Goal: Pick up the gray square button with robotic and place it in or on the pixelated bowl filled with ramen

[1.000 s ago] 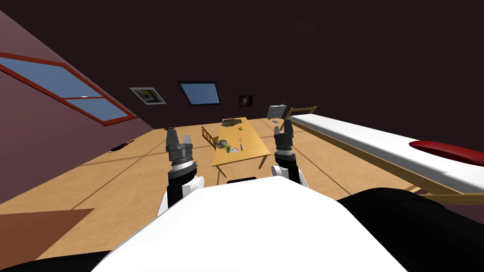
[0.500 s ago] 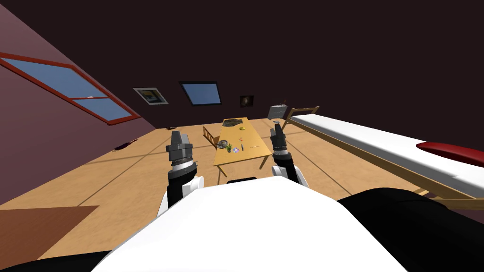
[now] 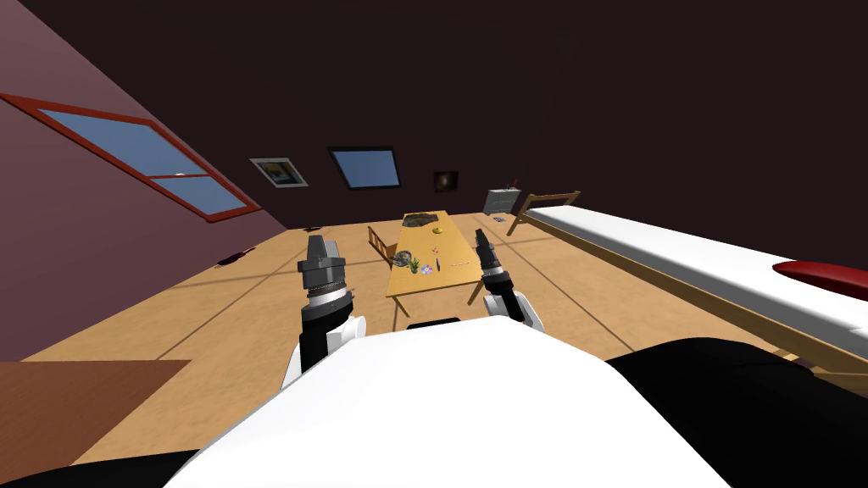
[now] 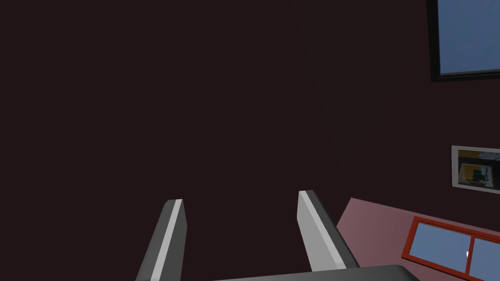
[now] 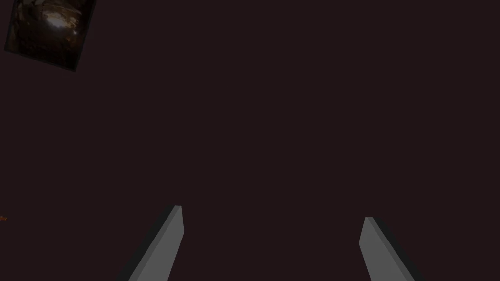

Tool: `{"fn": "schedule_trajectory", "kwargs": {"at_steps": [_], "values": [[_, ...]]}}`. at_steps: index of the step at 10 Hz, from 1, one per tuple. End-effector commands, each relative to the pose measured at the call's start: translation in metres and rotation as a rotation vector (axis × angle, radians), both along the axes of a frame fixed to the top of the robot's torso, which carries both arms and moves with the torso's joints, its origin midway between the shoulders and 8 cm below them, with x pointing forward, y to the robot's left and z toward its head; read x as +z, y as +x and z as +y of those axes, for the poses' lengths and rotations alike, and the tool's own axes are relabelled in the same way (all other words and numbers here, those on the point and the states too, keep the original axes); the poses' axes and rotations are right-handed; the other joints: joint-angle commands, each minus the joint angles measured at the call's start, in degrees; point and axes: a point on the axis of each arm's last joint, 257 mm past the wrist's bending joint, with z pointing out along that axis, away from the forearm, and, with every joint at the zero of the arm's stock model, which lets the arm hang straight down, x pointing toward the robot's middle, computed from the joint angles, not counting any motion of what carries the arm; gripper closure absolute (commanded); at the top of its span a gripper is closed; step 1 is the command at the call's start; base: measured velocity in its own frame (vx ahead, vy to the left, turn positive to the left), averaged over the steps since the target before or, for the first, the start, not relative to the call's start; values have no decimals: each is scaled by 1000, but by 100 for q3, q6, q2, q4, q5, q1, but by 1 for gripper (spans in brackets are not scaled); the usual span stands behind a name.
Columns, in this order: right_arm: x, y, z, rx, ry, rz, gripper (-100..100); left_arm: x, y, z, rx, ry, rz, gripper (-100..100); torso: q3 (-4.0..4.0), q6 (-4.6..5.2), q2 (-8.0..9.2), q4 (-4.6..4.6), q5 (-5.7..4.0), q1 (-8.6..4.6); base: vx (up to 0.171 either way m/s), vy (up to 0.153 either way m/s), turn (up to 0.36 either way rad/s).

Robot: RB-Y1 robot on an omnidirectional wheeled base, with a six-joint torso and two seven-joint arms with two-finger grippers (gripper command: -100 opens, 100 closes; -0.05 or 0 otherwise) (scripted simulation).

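Note:
A long wooden table [image 3: 453, 273] stands ahead of me across the floor, with several small things on it. Near its left edge lies a round grey bowl-like thing [image 3: 403, 256], beside a small plant [image 3: 413, 265] and a flower [image 3: 426, 269]. The things are too small to tell which is the gray button. My left gripper [image 3: 322, 246] [image 4: 240, 197] is raised left of the table, open with nothing between its fingers. Over the table's near right corner my right gripper [image 3: 481, 240] [image 5: 272, 212] leans inward, open too.
A wooden chair [image 3: 379, 241] stands at the table's left side. A white bed [image 3: 678, 254] with a red pillow [image 3: 822, 275] runs along the right. A grey nightstand [image 3: 500, 201] stands by the far wall. A brown rug [image 3: 85, 398] lies at the near left.
My right arm has swung inward to the left and tilted toward the table. The whole view has shifted a little, so my base or head has moved. The left arm holds still.

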Motion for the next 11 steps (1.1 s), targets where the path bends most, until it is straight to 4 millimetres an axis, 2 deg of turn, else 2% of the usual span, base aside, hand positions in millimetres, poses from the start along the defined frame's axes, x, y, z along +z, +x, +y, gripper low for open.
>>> {"fn": "schedule_trajectory", "kwargs": {"at_steps": [1,3,4,5,6,7,9,11], "values": [[-13,6,-2,-5,-15,30,-100,0,0,0,0,0,0,0,0,0,0,0,0,0,8,25,21],[-43,24,2,-15,-62,98,-100,0,0,0,0,0,0,0,2,1,4,1,-1,-2,11,34,49],[-43,24,2,-15,-62,98,-100,0,0,0,0,0,0,0,2,1,3,1,0,0,9,29,21],[-59,33,3,-21,-86,134,-100,0,0,0,0,0,0,0,2,2,4,1,0,-2,13,34,48],[-59,33,3,-21,-86,135,-100,0,0,0,0,0,0,0,2,1,3,1,0,0,10,26,21],[-76,41,4,-27,-112,172,-100,0,0,0,0,0,0,0,2,2,3,1,0,-3,8,28,48],[-93,50,6,-33,-138,210,-100,0,0,0,0,0,0,0,1,1,2,0,1,2,15,40,50],[-123,65,9,-44,-196,277,-100,0,0,0,0,0,0,0,1,1,3,0,0,2,15,42,62]]}}
